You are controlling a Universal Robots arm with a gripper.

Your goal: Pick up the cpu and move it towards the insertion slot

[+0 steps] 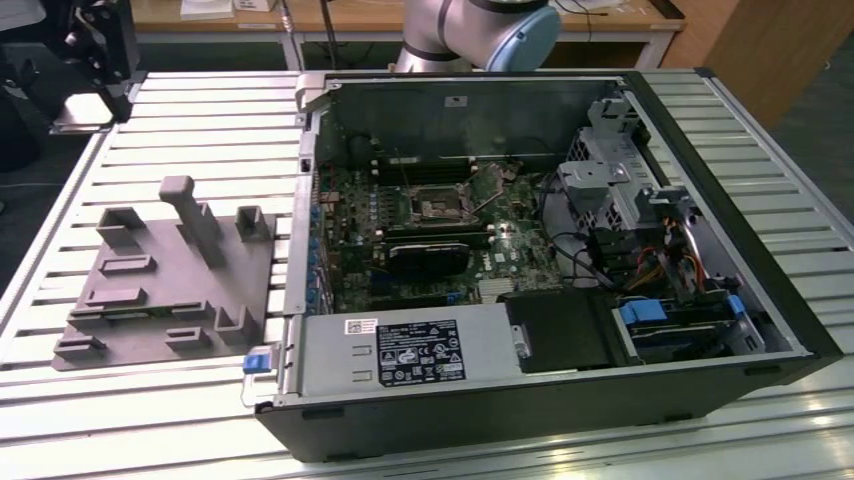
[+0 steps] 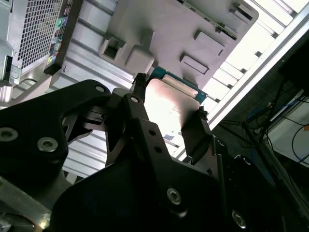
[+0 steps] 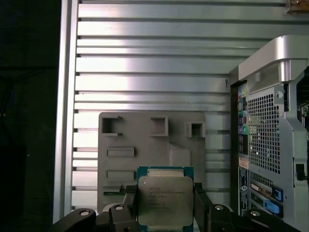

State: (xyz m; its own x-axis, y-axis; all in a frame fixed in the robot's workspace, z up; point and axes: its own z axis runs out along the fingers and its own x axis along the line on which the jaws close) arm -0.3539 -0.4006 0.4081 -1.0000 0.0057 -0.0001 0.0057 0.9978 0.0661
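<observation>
An open computer case (image 1: 534,415) lies on its side on the slatted metal tabletop (image 1: 200,120), its motherboard (image 1: 358,215) facing up. The insertion slot (image 1: 438,207), a dark square in a silver frame, sits near the board's middle, just beyond the long black card (image 1: 430,260), with the labelled power supply (image 1: 400,352) at the near wall. The grey plastic fixture (image 1: 147,300) rests on the slats to the exterior view's left of the case, and the robot arm (image 1: 483,30) rises behind the case's far wall.

No wording can be made out. A black label (image 1: 419,352) crowded with small marks sits on the power supply (image 1: 327,365), with a white sticker (image 1: 362,325) beside it (barcode-like). Faint print lines cross the cpu (image 3: 165,205).
</observation>
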